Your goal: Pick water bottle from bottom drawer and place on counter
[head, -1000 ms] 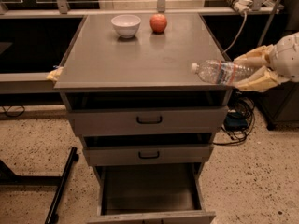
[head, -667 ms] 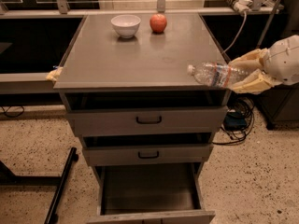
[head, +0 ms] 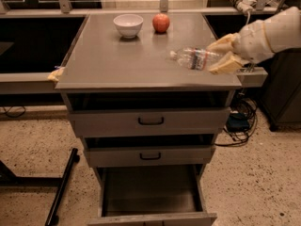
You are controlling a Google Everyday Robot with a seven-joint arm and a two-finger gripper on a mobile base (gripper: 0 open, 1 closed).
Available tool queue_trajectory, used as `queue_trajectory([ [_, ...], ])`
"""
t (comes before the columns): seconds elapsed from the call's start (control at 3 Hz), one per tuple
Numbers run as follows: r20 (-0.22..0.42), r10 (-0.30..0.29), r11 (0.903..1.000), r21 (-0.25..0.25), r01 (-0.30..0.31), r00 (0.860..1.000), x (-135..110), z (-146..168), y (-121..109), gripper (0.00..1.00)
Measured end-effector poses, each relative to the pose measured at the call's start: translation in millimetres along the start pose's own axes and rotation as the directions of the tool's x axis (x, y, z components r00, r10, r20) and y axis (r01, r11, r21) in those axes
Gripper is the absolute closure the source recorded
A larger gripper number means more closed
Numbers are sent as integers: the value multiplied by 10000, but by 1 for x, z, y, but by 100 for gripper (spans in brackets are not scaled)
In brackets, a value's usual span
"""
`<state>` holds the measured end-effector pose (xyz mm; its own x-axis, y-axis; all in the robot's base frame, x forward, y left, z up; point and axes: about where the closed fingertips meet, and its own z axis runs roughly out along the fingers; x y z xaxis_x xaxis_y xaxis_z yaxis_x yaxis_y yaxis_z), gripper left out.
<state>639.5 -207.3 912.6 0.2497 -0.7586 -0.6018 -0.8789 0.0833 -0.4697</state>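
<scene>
The water bottle (head: 195, 58) is a clear plastic bottle with a pale cap and a red-and-blue label band. It lies on its side, cap pointing left, over the right part of the counter (head: 122, 55). My gripper (head: 221, 55) comes in from the right on a white arm, and its tan fingers (head: 225, 64) are shut on the bottle's base end. The bottom drawer (head: 150, 192) stands pulled open below, with a plain grey inside and nothing in it.
A white bowl (head: 128, 25) and a red apple (head: 161, 22) sit at the back of the counter. A yellow cloth (head: 55, 74) hangs at its left edge. Two upper drawers (head: 150, 121) are slightly open. Cables (head: 240, 121) lie on the floor at right.
My gripper has carried the bottle leftward and further over the counter, from beyond its right edge to above its right part.
</scene>
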Motion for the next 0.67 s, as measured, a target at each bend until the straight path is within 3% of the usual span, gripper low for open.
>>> queue_trajectory([
  [0.33,139,-177,9997,-186,180,9997,-6,31,-36,100],
  [0.67,261,57,9993,-362,-47,9996,-1,64,-60,100],
])
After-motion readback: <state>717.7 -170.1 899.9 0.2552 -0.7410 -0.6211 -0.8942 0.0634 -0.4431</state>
